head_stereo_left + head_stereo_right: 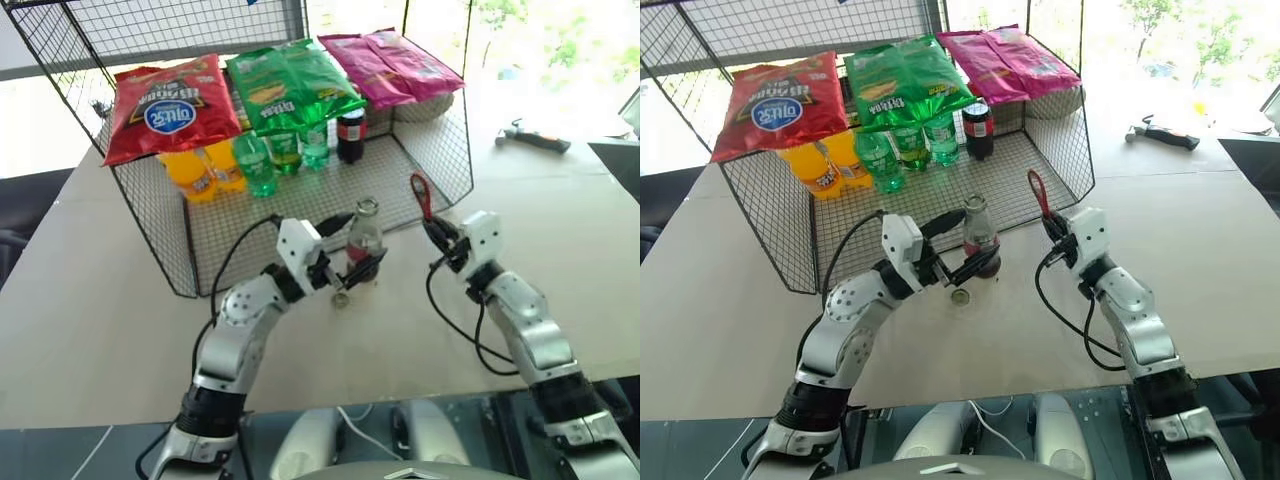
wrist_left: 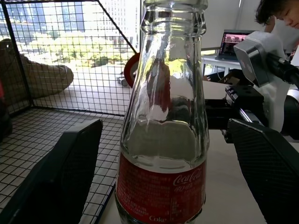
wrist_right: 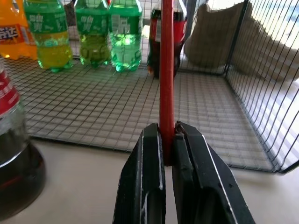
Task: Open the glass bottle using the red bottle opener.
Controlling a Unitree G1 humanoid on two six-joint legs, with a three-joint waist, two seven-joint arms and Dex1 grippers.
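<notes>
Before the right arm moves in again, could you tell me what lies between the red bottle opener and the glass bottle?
Only bare table between the red bottle opener and the glass bottle, seen in both eye views.

Readable text: glass bottle (image 2: 163, 140), centre of the left wrist view, red label reads "Coca-Cola" in white script, "Coke" below it near the lower edge; fine print beside it illegible. Red chip bag (image 1: 165, 105), upper left of the left eye view, has a blue round logo, letters upside down, not legible. Green bottles' (image 3: 125, 32) white label characters unreadable.
</notes>
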